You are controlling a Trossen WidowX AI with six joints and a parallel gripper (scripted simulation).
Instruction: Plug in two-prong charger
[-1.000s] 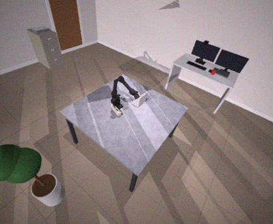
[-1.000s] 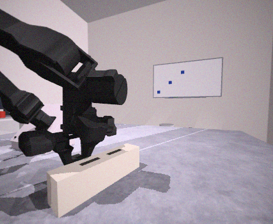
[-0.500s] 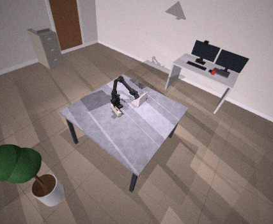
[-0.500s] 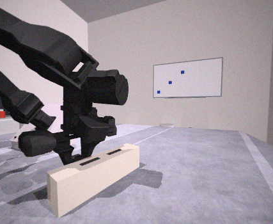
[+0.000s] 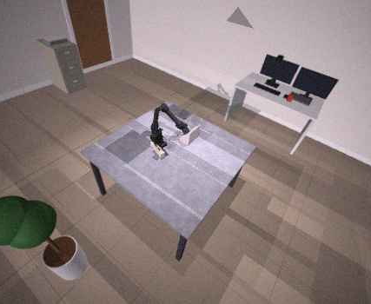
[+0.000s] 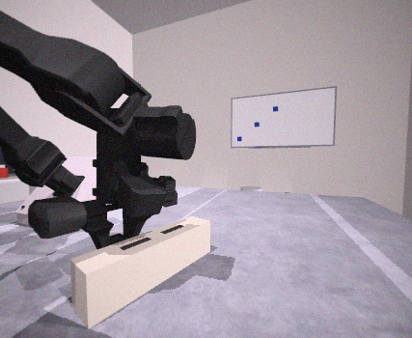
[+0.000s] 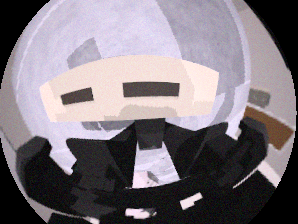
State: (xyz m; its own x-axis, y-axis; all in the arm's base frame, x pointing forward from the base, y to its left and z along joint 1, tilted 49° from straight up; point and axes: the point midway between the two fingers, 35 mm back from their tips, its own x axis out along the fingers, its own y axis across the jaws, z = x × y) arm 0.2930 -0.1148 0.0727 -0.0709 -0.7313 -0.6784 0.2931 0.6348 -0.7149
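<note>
A cream power strip (image 5: 158, 149) (image 6: 145, 263) (image 7: 200, 99) lies flat on the grey table (image 5: 187, 182) (image 6: 294, 270). It shows two dark slots on top, a left slot (image 7: 77, 98) (image 6: 135, 243) and a right slot (image 7: 152, 88) (image 6: 176, 228). My gripper (image 5: 157, 142) (image 6: 118, 232) (image 7: 148, 123) points down at the strip and is shut on the dark charger (image 7: 150, 129). In the wrist view the charger sits just in front of the right slot, close above the strip. Its prongs are hidden.
A white wedge-shaped block (image 5: 190, 135) (image 6: 79, 169) stands on the table behind the arm. Off the table are a desk with two monitors (image 5: 297, 80), a filing cabinet (image 5: 65, 65) and a potted plant (image 5: 22, 226). A whiteboard (image 6: 284, 117) hangs on the far wall.
</note>
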